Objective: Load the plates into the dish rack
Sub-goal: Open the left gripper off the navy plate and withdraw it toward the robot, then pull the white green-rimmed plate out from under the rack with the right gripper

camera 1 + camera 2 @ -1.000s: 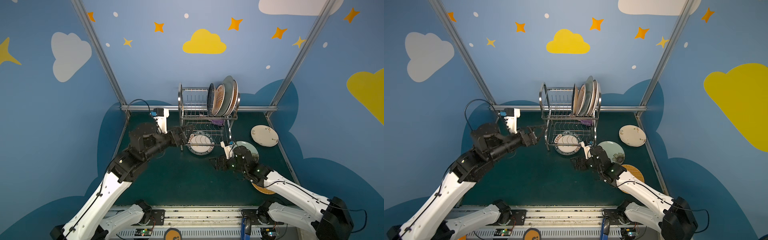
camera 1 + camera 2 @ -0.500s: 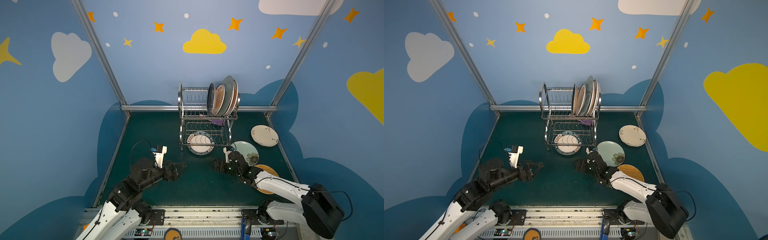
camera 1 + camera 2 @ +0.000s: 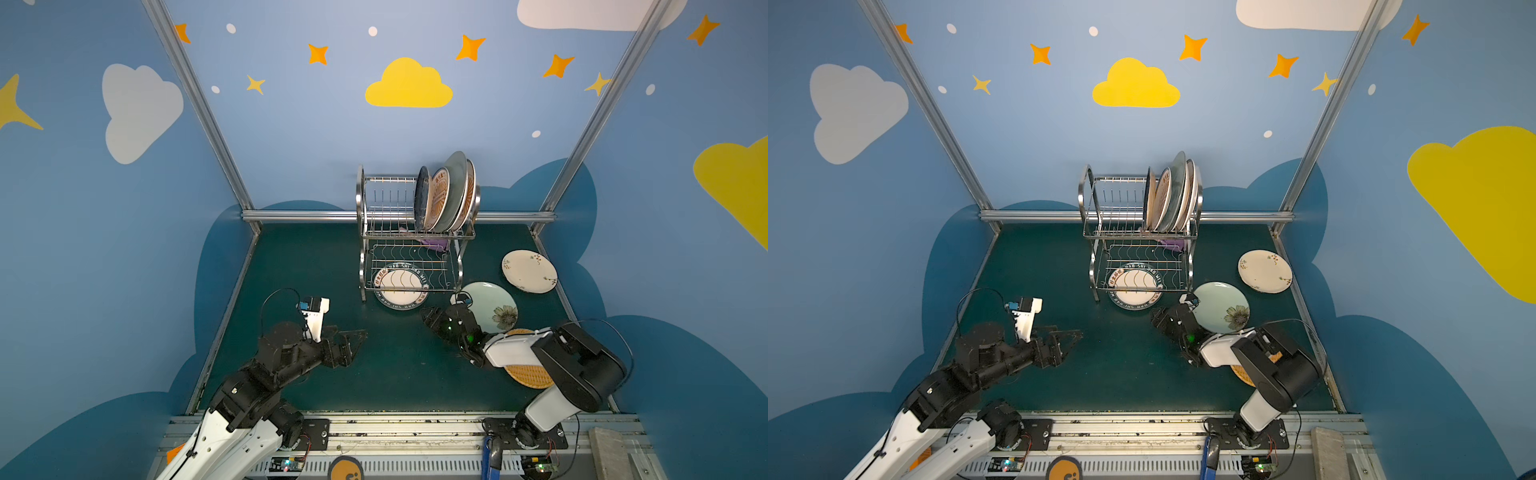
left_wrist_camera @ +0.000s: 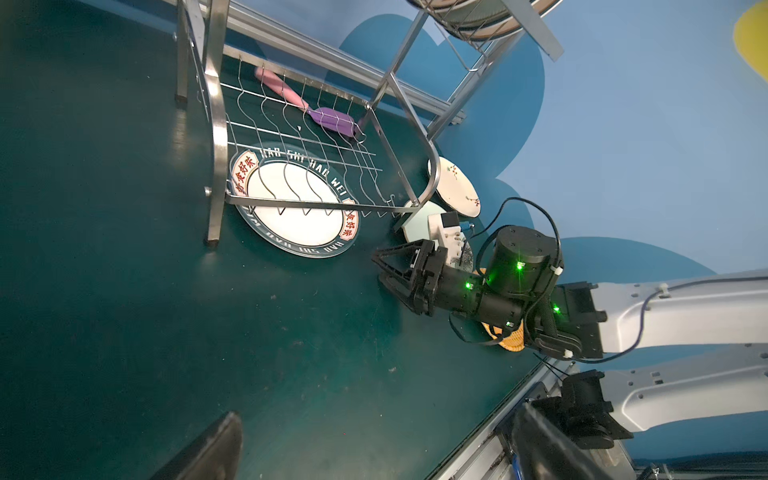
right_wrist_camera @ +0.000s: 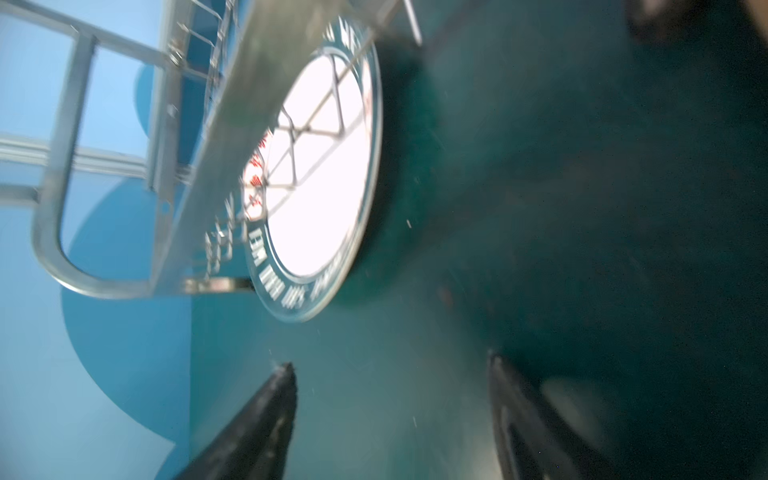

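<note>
On the dark green counter (image 3: 291, 270), at the far middle, stands the dish rack (image 3: 388, 208), two steel wire tiers. At the right end of its upper tier four plates stand on edge, packed together: a dark navy plate (image 3: 421, 195), a sunburst plate (image 3: 439, 199), a pale green plate (image 3: 455, 183) and a second sunburst plate (image 3: 471, 195). The lettered-rim plate (image 3: 401, 286) lies flat on the counter under the lower tier, its near edge sticking out past the rack. Right of the rack a flower plate (image 3: 494, 305) lies flat, the cream floral plate (image 3: 528, 271) farther right and beyond it, the woven tan plate (image 3: 530, 372) nearer, partly under the right arm (image 3: 515, 351). The left gripper (image 3: 358, 340) hovers near left of the rack, jaws wide apart and empty. The right gripper (image 4: 377, 268) sits low just near-right of the lettered-rim plate, jaws apart, nothing between them. A pink-and-purple utensil (image 4: 316, 112) lies in the lower tier's far right.
</note>
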You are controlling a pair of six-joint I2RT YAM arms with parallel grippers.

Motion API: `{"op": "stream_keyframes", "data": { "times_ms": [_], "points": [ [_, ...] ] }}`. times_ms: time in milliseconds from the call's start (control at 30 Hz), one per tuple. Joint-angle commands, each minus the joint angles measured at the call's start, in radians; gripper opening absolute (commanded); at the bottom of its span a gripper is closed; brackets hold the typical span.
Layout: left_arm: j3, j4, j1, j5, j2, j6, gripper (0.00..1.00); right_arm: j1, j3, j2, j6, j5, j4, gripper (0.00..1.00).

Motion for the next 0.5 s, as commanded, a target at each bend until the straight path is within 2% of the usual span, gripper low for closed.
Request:
{"op": "stream_keyframes", "data": {
  "times_ms": [0,67,267,333,467],
  "points": [
    [0.015,-0.012,0.002,-0.002,0.006,0.02,1.0,-0.011,0.012,0.112,0.115,0.029,0.219,0.65],
    [0.015,-0.015,0.004,-0.002,0.006,0.021,1.0,-0.015,0.023,0.191,0.145,0.03,0.323,0.64],
    [0.018,-0.021,0.007,-0.001,0.007,0.026,1.0,-0.02,0.063,0.434,0.21,0.032,0.61,0.5],
    [0.017,-0.022,0.008,-0.002,0.009,0.024,1.0,-0.018,0.065,0.478,0.237,0.043,0.635,0.45],
    [0.017,-0.021,0.007,-0.002,0.008,0.023,1.0,-0.014,0.063,0.521,0.276,0.057,0.628,0.43]
  ]
}}
